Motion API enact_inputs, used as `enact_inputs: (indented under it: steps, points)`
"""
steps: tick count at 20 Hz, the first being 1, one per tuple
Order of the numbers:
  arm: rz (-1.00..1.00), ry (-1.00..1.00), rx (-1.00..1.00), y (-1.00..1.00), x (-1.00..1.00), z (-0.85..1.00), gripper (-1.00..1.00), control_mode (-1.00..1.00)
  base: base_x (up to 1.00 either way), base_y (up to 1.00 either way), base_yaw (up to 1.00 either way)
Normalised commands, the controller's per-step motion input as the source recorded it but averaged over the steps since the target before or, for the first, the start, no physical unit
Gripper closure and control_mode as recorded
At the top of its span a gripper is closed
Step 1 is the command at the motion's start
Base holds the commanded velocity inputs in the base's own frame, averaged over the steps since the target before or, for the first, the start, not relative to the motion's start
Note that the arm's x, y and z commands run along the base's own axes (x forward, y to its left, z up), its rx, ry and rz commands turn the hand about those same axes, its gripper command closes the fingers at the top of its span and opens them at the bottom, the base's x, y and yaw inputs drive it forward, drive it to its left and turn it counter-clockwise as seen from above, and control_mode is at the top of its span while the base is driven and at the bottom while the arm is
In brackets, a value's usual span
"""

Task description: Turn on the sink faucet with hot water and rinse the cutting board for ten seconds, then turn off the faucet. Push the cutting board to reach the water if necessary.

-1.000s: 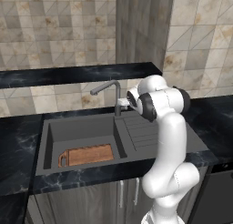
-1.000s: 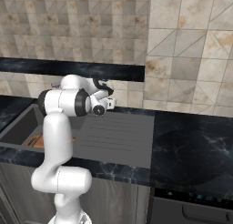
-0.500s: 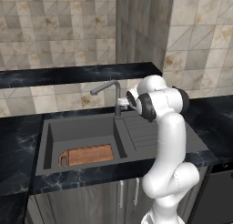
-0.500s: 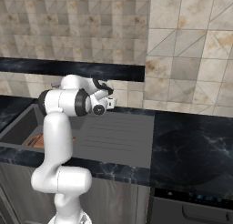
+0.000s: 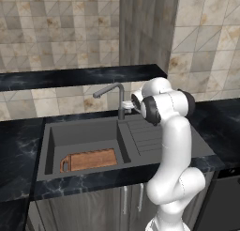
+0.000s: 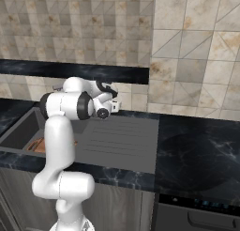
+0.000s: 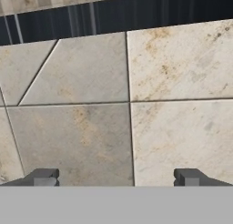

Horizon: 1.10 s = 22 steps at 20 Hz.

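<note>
Beige wall tiles face the wide-open, empty hand (image 7: 116, 177); the tall slim grey metal faucet (image 5: 116, 96) stands just left of it, its small side lever (image 5: 127, 104) nearest, no water running.

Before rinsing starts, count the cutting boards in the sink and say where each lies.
1. The cutting board lies flat on the floor of the sink basin, along its front wall, handle hole toward the left.
</note>
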Motion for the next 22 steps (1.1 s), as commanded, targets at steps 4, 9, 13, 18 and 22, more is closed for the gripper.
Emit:
enact_inputs:
  steps: [4, 9, 13, 18, 22]
  points:
    - [0.01, -0.01, 0.0, -0.17, 0.0, 0.0, -1.0, -1.0, 0.0, 0.0, 0.0]
    - [0.01, 0.0, 0.0, -0.16, 0.0, 0.0, -1.0, -1.0, 0.0, 0.0, 0.0]
    - [0.01, 0.0, 0.0, -0.15, 0.0, 0.0, -1.0, -1.0, 0.0, 0.0, 0.0]
    - [0.04, -0.02, 0.0, -0.31, 0.0, -0.03, -1.0, -1.0, 0.0, 0.0, 0.0]
    - [0.05, -0.01, 0.0, -0.37, 0.0, -0.06, -1.0, -1.0, 0.0, 0.0, 0.0]
